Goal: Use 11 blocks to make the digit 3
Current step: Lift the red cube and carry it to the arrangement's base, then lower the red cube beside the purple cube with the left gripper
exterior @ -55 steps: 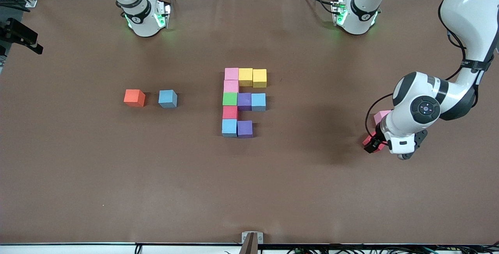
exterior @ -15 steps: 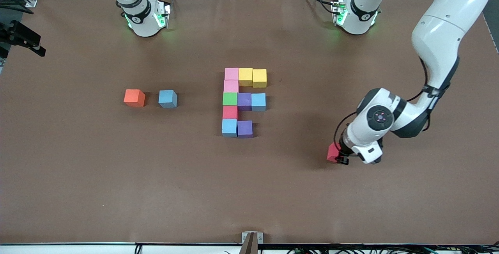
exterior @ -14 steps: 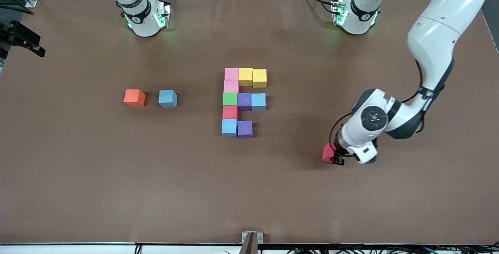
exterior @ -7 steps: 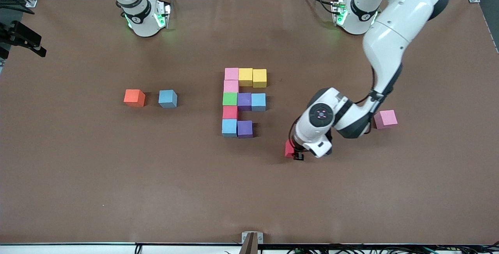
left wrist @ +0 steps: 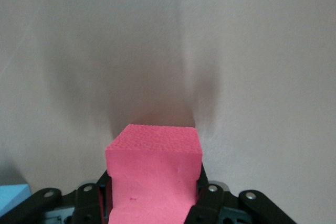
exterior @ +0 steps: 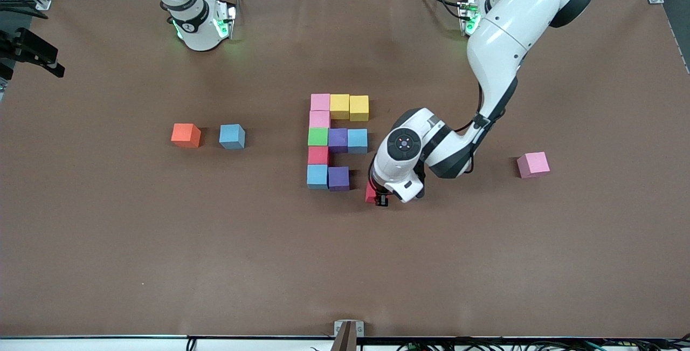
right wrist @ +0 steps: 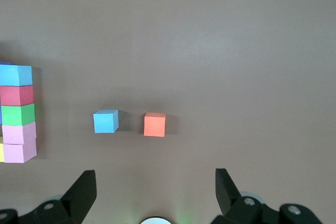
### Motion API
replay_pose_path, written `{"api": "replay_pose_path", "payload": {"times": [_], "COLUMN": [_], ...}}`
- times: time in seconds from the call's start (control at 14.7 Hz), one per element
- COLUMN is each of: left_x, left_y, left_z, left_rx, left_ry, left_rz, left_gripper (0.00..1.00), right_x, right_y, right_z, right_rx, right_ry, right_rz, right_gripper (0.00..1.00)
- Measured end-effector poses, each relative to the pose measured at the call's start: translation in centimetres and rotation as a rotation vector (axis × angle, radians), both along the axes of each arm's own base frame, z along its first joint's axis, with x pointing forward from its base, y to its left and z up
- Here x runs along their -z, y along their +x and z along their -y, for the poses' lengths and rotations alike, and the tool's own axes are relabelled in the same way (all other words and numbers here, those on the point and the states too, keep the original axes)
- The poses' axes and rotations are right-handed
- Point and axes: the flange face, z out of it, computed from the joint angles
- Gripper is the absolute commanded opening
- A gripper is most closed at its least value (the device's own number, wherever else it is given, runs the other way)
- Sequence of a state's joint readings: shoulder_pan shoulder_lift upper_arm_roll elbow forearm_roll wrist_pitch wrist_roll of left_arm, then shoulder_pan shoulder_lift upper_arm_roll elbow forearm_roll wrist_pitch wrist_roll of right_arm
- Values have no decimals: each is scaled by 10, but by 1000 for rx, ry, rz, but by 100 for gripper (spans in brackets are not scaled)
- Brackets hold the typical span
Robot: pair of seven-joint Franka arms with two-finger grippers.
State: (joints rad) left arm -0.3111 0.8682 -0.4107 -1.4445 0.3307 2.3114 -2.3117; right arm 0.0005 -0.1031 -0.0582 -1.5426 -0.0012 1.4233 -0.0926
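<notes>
The blocks form a partial figure at the table's middle: a pink block and two yellow ones in the farthest row, then pink, green, red and light blue in a column, with purple and light blue beside the green. A purple block ends the nearest row. My left gripper is shut on a red block, low over the table just beside that purple block. My right gripper waits open and empty, high near its base.
A loose light blue block and an orange cube sit toward the right arm's end. A loose pink block lies toward the left arm's end. The left arm's elbow hangs out to the side of its base, away from the figure.
My left gripper has carried the red block from the left arm's end of the table across to the figure's nearest row. The loose pink block has come into view. The right arm has not moved.
</notes>
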Motion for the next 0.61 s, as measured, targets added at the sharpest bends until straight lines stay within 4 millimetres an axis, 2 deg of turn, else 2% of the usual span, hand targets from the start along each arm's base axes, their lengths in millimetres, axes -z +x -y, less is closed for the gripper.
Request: {"api": "replay_pose_path", "payload": {"times": [0.61], "left_x": [4], "left_y": [-17], "left_z": [24], "left_rx": [-34], "left_ry": [7], "left_rz": [-23], "left_gripper": [30], "right_x": [-2], "right_y": [-6], "right_z": [1], "right_rx": [2], "right_ry": [2], "right_rz": [-21], "right_gripper": [100]}}
